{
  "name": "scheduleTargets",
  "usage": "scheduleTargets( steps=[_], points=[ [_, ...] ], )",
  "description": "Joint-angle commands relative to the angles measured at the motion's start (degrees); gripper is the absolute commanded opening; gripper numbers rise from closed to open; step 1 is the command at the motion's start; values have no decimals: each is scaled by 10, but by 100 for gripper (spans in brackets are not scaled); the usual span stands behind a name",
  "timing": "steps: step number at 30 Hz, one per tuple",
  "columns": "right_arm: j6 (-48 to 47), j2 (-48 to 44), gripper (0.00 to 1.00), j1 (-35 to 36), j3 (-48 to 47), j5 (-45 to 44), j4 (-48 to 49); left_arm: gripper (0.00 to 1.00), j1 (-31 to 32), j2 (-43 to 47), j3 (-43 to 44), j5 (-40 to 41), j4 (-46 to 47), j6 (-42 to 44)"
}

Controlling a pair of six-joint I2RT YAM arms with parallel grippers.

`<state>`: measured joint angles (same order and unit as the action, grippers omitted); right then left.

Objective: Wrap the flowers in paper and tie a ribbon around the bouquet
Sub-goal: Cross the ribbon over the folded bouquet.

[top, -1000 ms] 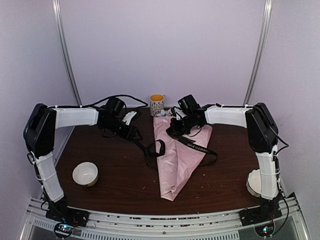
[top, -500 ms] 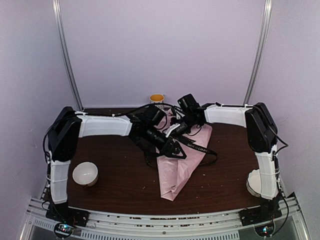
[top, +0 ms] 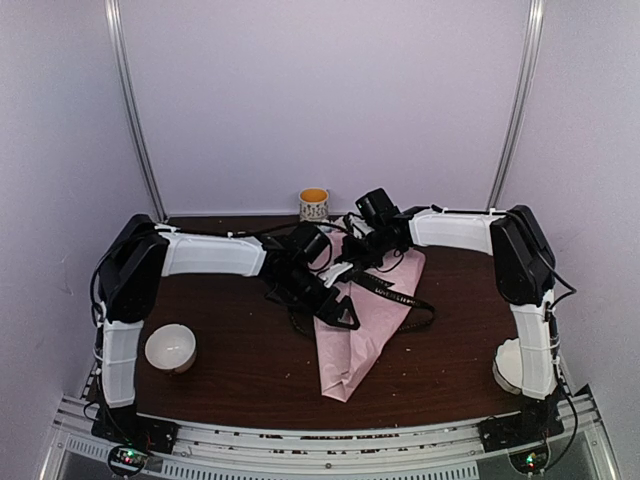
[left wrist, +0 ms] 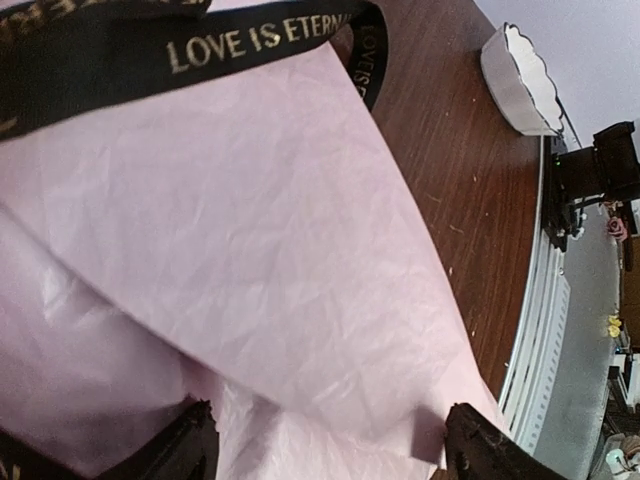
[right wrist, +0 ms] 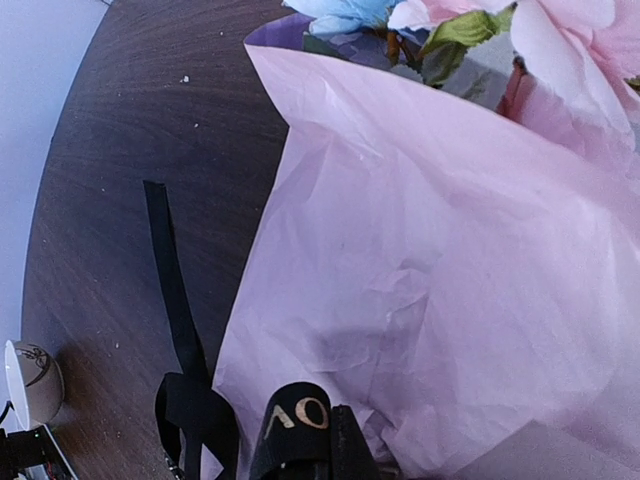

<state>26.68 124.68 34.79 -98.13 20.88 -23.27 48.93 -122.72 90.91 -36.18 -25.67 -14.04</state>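
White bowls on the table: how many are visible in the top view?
2. The left bowl stands front left; the right bowl stands front right, partly hidden by the right arm.

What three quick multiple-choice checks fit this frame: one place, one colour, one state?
1. Where is the mug?
A near left corner
B far edge, centre
C near right corner

2. What colour is the lettering on the ribbon?
A gold
B white
C red

3. What state are the left fingers in?
A shut on the ribbon
B open over the paper
C shut on the paper

Key:
1 B, the mug stands by the back wall.
2 A, gold letters show on the black ribbon.
3 B, the fingers stand wide apart and pinch nothing.
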Motion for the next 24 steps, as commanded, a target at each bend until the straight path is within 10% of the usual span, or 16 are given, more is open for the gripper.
scheduleTargets(
  steps=[1,15,17,20,24],
  points=[
    [-8,-8,0,-3,-12,-12,-7,82,-13,72,-33,39,5,3],
    [-14,-7,0,-3,-15,-20,-20,72,4,-22,11,-114,98,-65],
    [-15,-7,0,-3,-16,-22,-20,56,4,-35,27,-115,97,-69],
    [-20,-11,0,-3,-23,-19,-28,3,-2,-34,19,-125,138,-103],
    [-33,-34,0,-4,-34,7,-33,0,-38,15,-86,-99,249,-172]
  ],
)
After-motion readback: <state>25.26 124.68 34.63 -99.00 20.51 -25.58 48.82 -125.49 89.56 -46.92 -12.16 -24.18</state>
